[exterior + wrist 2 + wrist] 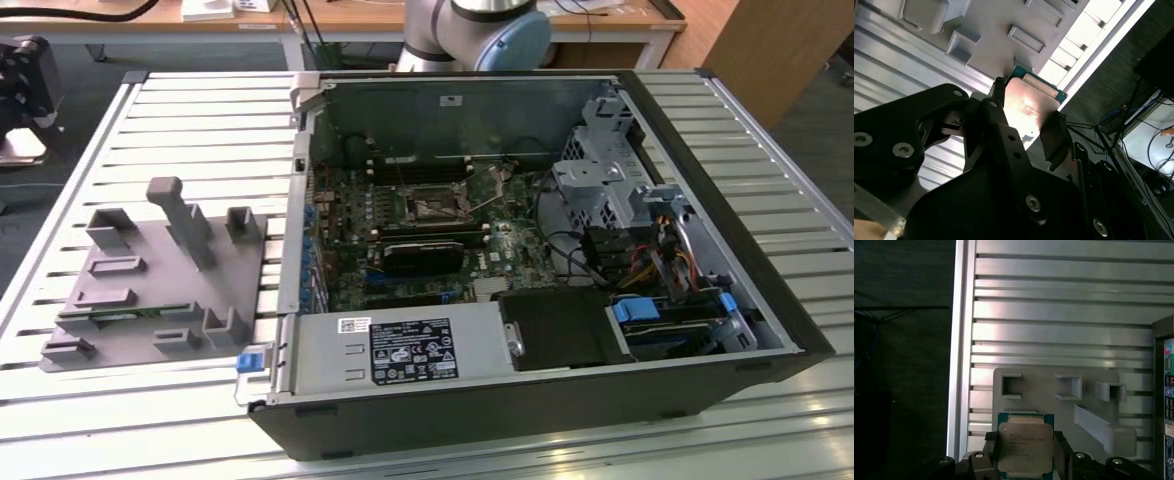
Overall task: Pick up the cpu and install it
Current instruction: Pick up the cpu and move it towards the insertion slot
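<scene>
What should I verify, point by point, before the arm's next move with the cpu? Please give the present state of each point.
1. The cpu is held by the gripper: ok. The fingers press on two opposite sides of it in both wrist views.
2. The cpu is off the grey fixture: ok. It hangs above the fixture.
3. The computer case is open: ok. The board inside can be seen.
4. The socket is free and unlatched: cannot tell.
5. The cables are away from the socket: ok. They lie to the exterior view's right of it.
6. The cpu's orientation matches the socket: cannot tell.
</scene>
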`<state>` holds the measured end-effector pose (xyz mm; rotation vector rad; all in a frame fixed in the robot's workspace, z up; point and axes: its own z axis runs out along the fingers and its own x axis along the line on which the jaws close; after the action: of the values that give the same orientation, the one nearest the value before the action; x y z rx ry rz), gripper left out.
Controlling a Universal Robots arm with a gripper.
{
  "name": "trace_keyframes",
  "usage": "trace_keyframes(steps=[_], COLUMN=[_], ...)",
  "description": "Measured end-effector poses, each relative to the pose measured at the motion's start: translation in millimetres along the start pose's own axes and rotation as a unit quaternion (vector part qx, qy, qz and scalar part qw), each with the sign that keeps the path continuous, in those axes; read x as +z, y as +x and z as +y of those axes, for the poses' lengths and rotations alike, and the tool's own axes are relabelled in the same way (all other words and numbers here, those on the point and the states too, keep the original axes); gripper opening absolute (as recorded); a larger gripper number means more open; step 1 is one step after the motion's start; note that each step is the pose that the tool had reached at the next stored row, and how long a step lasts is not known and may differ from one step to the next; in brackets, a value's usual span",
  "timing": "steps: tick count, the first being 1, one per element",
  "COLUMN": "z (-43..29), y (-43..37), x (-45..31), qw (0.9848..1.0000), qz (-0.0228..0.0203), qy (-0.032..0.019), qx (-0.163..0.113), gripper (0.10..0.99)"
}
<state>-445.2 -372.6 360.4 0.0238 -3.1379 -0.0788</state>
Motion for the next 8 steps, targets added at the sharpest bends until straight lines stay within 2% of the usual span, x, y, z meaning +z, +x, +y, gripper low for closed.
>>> trace_keyframes(steps=[8], z=[1.8], y=[0.0], x=[-12.1], qw=[1.0], qz=[0.0], qy=[0.0], qx=[0.0], gripper=[0.533])
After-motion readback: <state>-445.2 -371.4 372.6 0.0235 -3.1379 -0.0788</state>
